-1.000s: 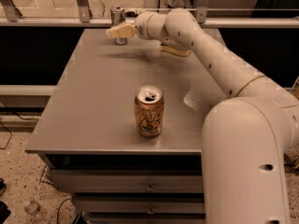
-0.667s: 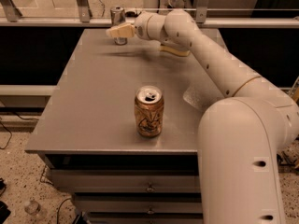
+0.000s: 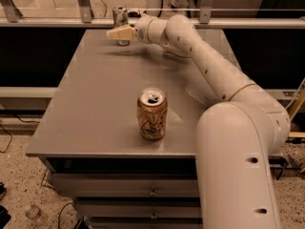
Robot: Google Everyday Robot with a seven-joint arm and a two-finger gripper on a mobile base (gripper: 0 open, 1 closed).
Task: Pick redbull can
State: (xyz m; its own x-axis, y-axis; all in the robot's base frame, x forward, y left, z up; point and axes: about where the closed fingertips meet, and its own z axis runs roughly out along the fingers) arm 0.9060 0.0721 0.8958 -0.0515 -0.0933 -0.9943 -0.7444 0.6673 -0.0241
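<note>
- The redbull can (image 3: pixel 120 16) stands upright at the far edge of the table (image 3: pixel 90 109), towards the far left corner, close to the rail (image 3: pixel 57 23) behind it.
- Its long axis is vertical; the silver top faces up and the base rests on the table surface.
- The gripper (image 3: pixel 116 33) is level with the lower half of the can and covers that part from the camera side. The can top shows above it and the can base below it.
- The gripper points left, with the white arm (image 3: pixel 205 66) reaching in from the right across the far half of the table.
- Whether the gripper is apart or clamped on the can cannot be told.
- A wider orange-brown can (image 3: pixel 152 114) stands upright near the front edge of the table, well apart from the gripper, with its top opened.
</note>
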